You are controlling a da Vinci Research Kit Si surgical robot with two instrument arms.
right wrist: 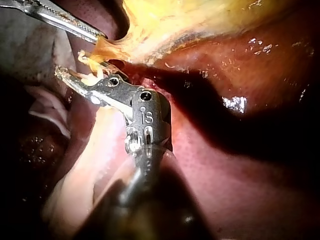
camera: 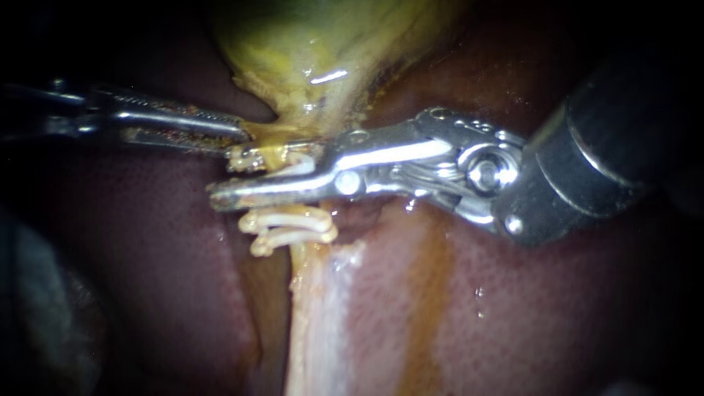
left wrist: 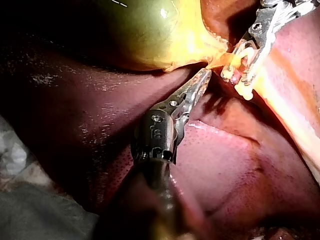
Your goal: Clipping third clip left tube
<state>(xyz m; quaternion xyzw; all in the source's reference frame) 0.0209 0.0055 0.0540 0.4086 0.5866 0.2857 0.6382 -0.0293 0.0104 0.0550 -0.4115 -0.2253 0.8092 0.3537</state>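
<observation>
R instrument [camera: 227, 176] covers tube [camera: 304, 293]; L instrument [camera: 238, 136] nips gallbladder [camera: 308, 44], tips hidden.

Stamped marks on the left instrument [left wrist: 200, 81], also the right instrument [right wrist: 80, 70] (no readable words)

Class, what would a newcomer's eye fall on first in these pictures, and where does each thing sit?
The shiny right instrument, mid-scene, its jaws holding a clip across the pale tube. Just below, two clips pinch that tube. Above hangs the yellow-green gallbladder, its lower end gripped by the left instrument.
</observation>
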